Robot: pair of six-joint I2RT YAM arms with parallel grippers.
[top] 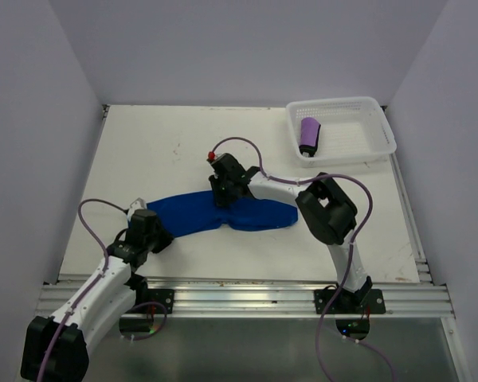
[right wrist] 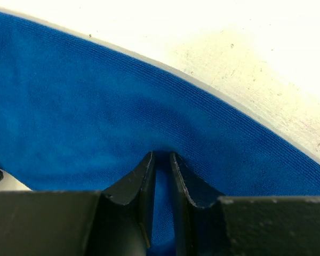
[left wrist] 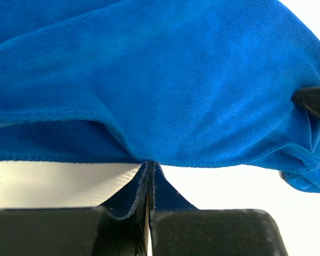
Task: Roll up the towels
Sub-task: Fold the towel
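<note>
While my left jaws are pinched tight on the edge of the blue towel [top: 191, 213], it lies flat on the table [top: 159, 151], not rolled yet. My right jaws are a little apart over its middle. The purple towel [top: 309, 134] sits rolled in the basket [top: 382, 127].

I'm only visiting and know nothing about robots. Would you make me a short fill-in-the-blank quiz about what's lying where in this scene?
1. The purple towel lies rolled up in the white ____.
2. The blue towel lies unrolled on the ____.
3. The left gripper is shut on the hem of the ____ towel.
Missing words: basket; table; blue.
</note>
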